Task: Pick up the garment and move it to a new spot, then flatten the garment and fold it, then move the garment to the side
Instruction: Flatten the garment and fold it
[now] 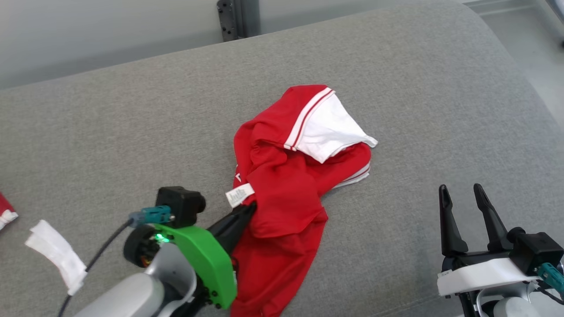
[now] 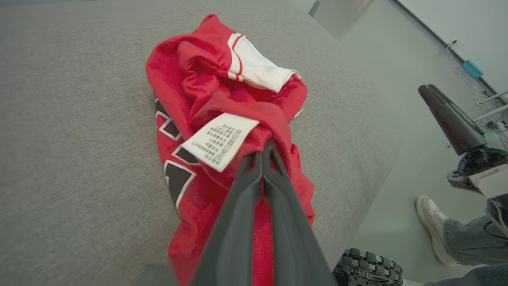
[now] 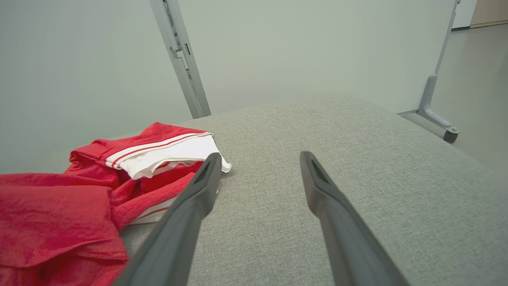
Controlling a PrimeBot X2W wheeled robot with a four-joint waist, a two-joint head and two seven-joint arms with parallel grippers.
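One garment (image 1: 286, 193), red with white striped trim, is lying crumpled near the middle of the grey cushion (image 1: 132, 132). One white sleeve panel is sitting on top at its 1 o'clock side. One white label (image 1: 240, 194) is sticking out at the heap's 9 o'clock edge.

Left gripper (image 1: 251, 207) is coming in from the garment's 7 o'clock. Its two fingers are clenched tight on a red fold just beside the label, with cloth bunching around the tips in the left wrist view.

Right gripper (image 1: 460, 189) is hovering well apart at the garment's 4 o'clock. Its two fingers are spread wide, grasping nothing.

Further out at 8 o'clock:
- one white strip (image 1: 57, 255) is attached to the left arm's cable;
- one red-and-white scrap (image 1: 5, 211) is showing at the picture's edge.

One pale shoe (image 2: 434, 226) of a person is standing on the floor beyond the cushion's edge.
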